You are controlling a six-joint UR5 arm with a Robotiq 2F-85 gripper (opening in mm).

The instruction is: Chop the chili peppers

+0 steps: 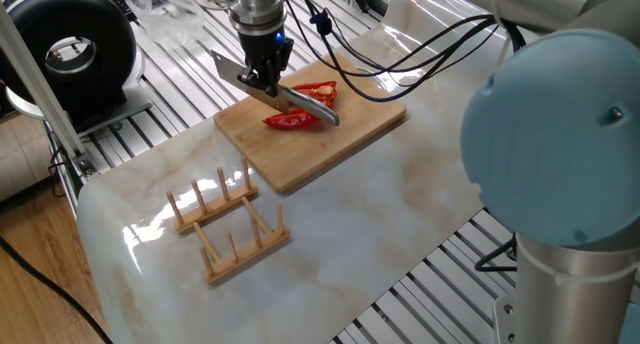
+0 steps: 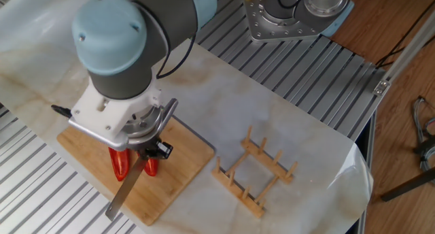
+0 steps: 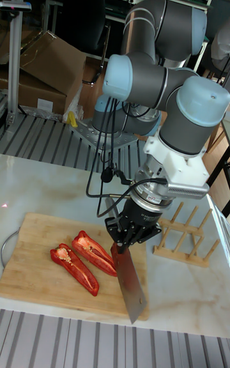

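Two chili peppers, glossy red halves, lie side by side on a bamboo cutting board (image 3: pixel 25 259): one (image 3: pixel 75 269) nearer the front, the other (image 3: pixel 94 253) behind it. They also show in one fixed view as the chili peppers (image 1: pixel 295 121) and in the other as the chili peppers (image 2: pixel 119 164). My gripper (image 3: pixel 131 235) is shut on the blade of a cleaver knife (image 3: pixel 131 285), next to the handle. The blade slants down over the board just right of the peppers. Whether its edge touches them I cannot tell. The gripper (image 1: pixel 264 77) and the gripper (image 2: pixel 151 152) hide part of the peppers.
A wooden peg rack (image 1: pixel 225 224) stands on the marble table beside the board, also seen as the rack (image 2: pixel 255 173). A black round device (image 1: pixel 70 54) sits at the far left. Cables (image 1: pixel 400 59) trail over the table behind the board.
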